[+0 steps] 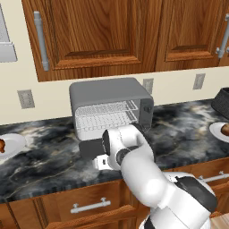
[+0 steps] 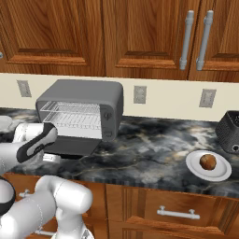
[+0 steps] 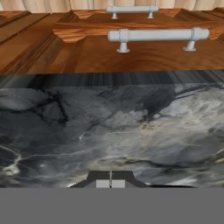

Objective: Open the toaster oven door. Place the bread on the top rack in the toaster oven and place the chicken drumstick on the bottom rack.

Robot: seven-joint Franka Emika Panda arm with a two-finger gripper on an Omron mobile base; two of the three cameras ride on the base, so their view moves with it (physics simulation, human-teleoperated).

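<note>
We see the toaster oven (image 1: 112,105) standing on the dark marbled counter (image 1: 188,134) against the pale backsplash, its cavity exposed. The toaster oven door (image 2: 74,145) lies folded down flat at 6 o'clock of the cavity. Inside, the top rack (image 2: 74,108) and the bottom rack (image 2: 77,122) are both bare wire.

A white plate (image 2: 208,166) at 4 o'clock of the oven in the right base view carries a round brown piece of food (image 2: 208,161). In the left base view another plate (image 1: 10,144) at 8 o'clock of the oven holds a reddish-brown item at the frame's edge, apparently the chicken drumstick (image 1: 2,145). A black toaster (image 2: 229,131) sits at the far right.

Wooden cabinets hang above; drawers with silver handles run below the counter edge.

In the hand view the gripper (image 3: 110,183) is clenched on nothing, fingertips pressed together over bare marble, with a drawer handle (image 3: 157,37) at 12 o'clock.
</note>
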